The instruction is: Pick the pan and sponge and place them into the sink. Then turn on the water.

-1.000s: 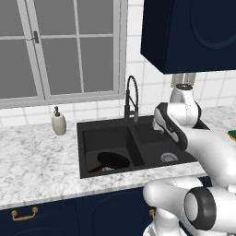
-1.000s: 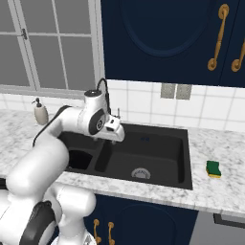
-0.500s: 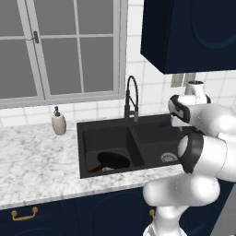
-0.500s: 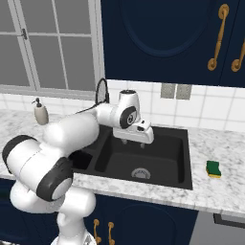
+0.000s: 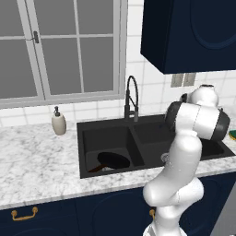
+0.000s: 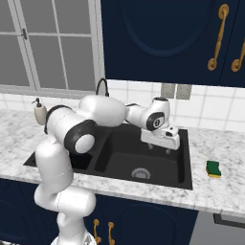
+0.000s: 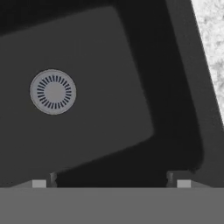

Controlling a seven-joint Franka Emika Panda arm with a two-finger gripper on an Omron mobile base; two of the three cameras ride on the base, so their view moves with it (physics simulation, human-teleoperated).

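The pan point(image 5: 113, 160) lies in the left basin of the black sink point(image 6: 184, 179); the sponge point(image 6: 213, 168) rests on the marble counter point(image 6: 225, 191) right. Gripper point(image 6: 160, 147) hangs open, empty, over the right basin.

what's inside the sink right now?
The pan lies in the left basin of the sink. The right basin holds just its drain; the arm covers part of it.
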